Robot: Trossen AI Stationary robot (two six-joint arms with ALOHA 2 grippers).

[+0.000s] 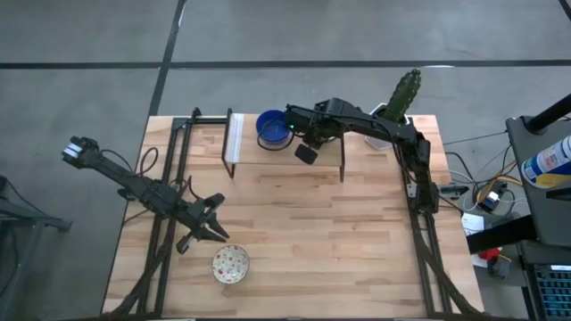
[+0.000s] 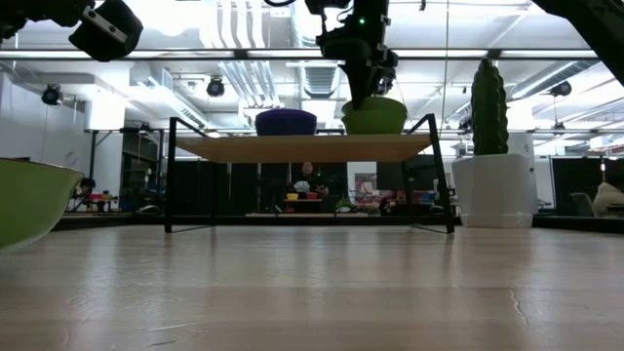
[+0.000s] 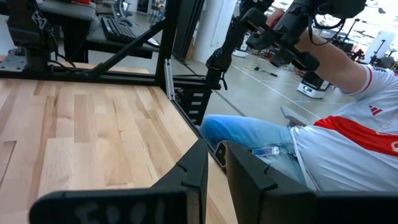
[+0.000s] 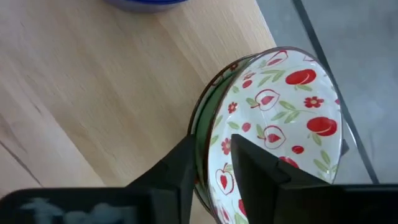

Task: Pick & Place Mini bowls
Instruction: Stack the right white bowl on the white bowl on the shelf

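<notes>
A floral mini bowl (image 4: 280, 118), cream inside with red and green print and green outside, is between my right gripper's open fingers over the raised wooden shelf (image 1: 285, 165) at the table's far side. The low view shows this bowl (image 2: 374, 117) beside a cobalt blue bowl (image 2: 286, 122) that stands on the shelf top; the blue bowl (image 1: 270, 129) also shows from above. A second floral bowl (image 1: 230, 265) sits on the table near its near edge. My left gripper (image 1: 214, 227) hovers part open just beyond it, touching nothing. A third floral bowl shows under the one at my right gripper. My right gripper's open fingers straddle the floral bowl's rim (image 4: 211, 134), one finger inside the bowl and one on the green outer wall. The fingers (image 2: 363, 83) come from above, pointing down. The lower bowl's base is level with the shelf top; whether it rests there I cannot tell.
A white pot with a tall green cactus (image 1: 399, 105) stands at the far right corner beside the shelf. The shelf's black legs (image 2: 171, 175) stand on the table. A person in blue jeans (image 3: 249, 134) sits past the table's near edge. Bare wood lies mid-table.
</notes>
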